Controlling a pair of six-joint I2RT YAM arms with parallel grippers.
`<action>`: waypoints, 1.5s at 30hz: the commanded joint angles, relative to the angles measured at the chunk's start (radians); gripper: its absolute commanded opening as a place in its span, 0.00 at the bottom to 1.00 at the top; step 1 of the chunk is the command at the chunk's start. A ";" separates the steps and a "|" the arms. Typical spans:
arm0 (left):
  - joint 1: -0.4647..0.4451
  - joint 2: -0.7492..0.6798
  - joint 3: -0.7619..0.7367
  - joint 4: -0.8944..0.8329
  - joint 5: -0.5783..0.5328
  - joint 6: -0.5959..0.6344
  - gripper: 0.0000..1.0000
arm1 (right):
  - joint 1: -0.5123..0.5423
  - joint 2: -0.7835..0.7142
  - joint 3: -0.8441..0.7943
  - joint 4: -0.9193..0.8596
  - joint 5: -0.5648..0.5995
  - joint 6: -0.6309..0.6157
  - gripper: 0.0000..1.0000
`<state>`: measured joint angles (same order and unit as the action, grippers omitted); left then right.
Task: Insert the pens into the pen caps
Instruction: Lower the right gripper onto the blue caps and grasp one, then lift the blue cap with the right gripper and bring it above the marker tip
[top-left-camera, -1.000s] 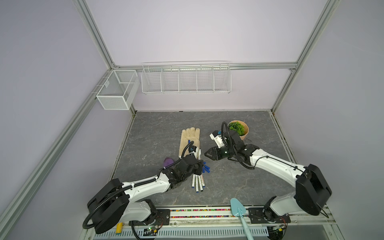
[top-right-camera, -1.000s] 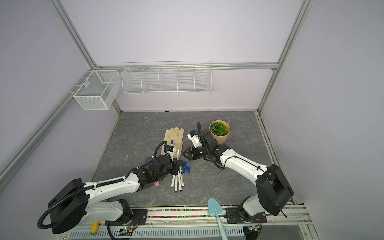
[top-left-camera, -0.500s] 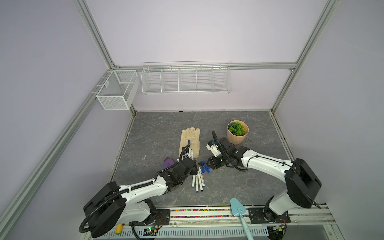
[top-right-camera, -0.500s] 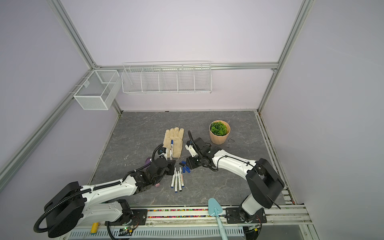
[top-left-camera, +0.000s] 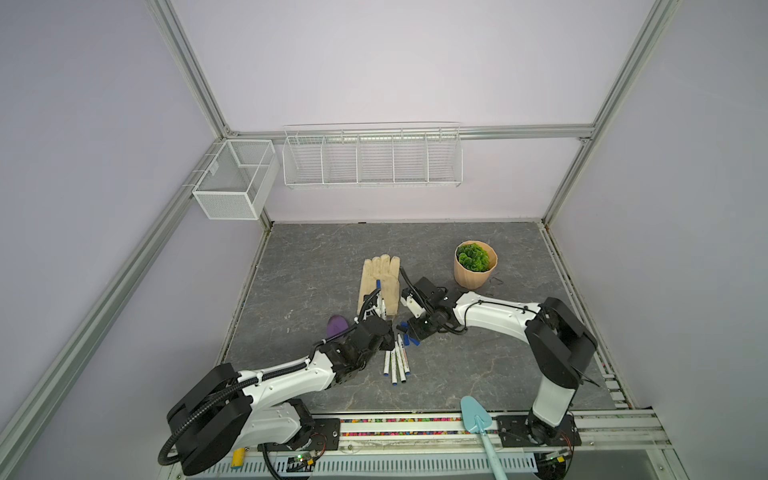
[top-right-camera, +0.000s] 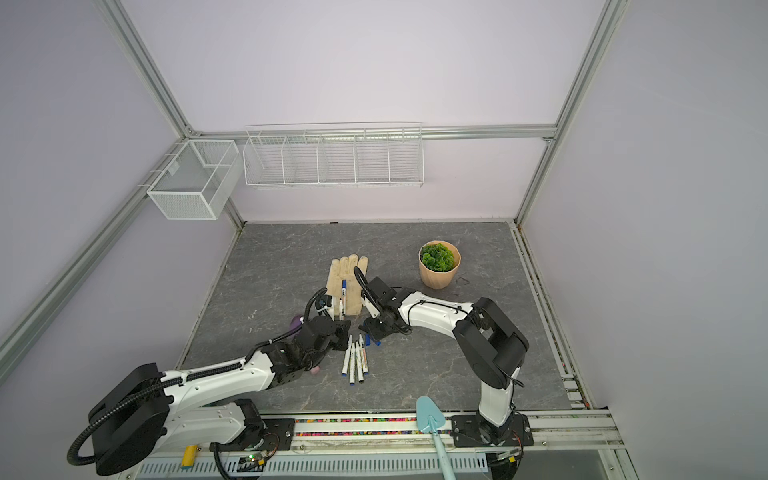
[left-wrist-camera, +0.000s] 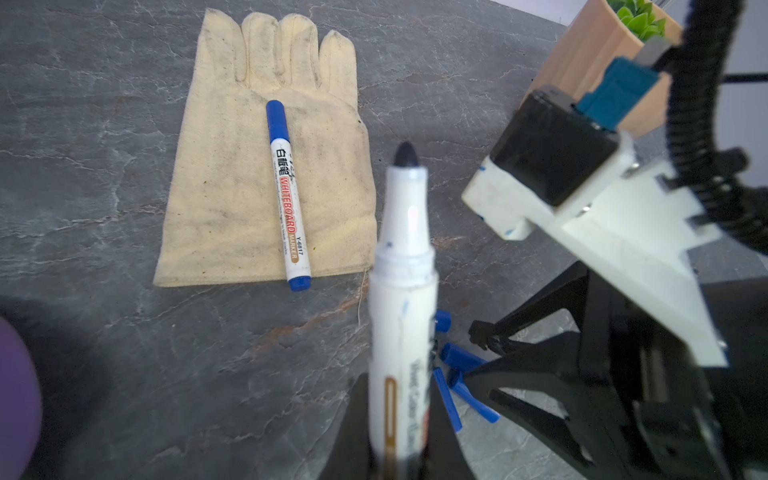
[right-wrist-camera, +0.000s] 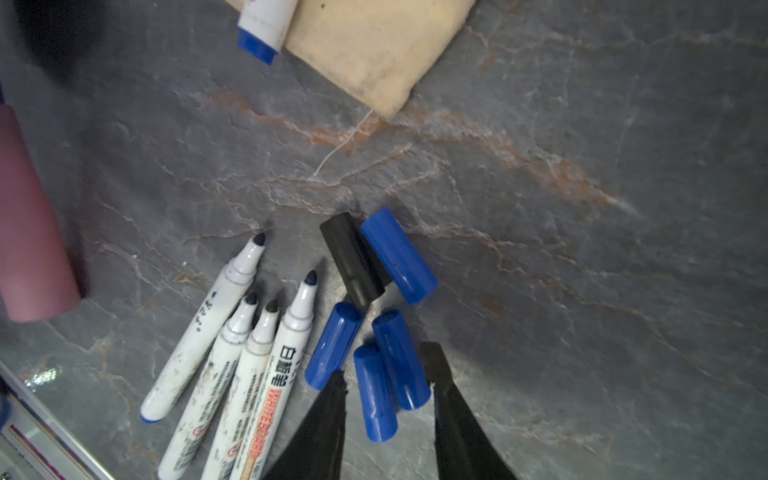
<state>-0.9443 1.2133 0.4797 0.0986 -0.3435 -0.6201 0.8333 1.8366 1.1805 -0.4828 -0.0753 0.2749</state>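
1. Between the tips of the right pincer (right-wrist-camera: 386, 365), low over the desk (right-wrist-camera: 582, 187), two blue pen caps (right-wrist-camera: 376, 392) lie side by side. The jaws stand apart and straddle both, gripping neither as yet.
2. Two more of them and one black cap (right-wrist-camera: 351, 259) lie touching or just beside that pair, in one loose cluster.
3. Just beside the cluster, four uncapped pens (right-wrist-camera: 257, 374) lie fanned on the desk with their tips toward the caps.
4. Close by, the left pincer (left-wrist-camera: 397, 419) is clamped tight on the barrel of the held pen (left-wrist-camera: 401, 291), whose bare dark tip points up and away from it, above the desk.
5. Farther off, the capped pen (left-wrist-camera: 286, 195) rests on the glove (left-wrist-camera: 232, 187), already wearing blue.
6. A second ago the right pincer hung higher and wider, back toward the plant pot (top-left-camera: 475, 266). It has since dropped onto the cluster and begun to narrow, while the left one has kept its grip.
7. By my reading, picking up a cap is the step in hand, with one pen of six finished.
8. With two caps between the jaws, the squeeze may catch both or pinch one out sideways.
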 joint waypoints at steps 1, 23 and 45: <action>0.002 -0.012 0.000 -0.003 -0.009 -0.013 0.00 | 0.007 0.037 0.028 -0.043 0.017 -0.022 0.36; 0.002 0.000 0.004 -0.001 0.002 -0.006 0.00 | 0.026 0.118 0.096 -0.138 0.191 -0.016 0.27; 0.001 -0.026 -0.046 0.191 0.251 0.140 0.00 | -0.119 -0.404 -0.154 0.259 -0.064 0.130 0.08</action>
<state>-0.9443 1.2064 0.4534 0.2073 -0.1761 -0.5331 0.7502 1.5013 1.0794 -0.3744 -0.0208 0.3351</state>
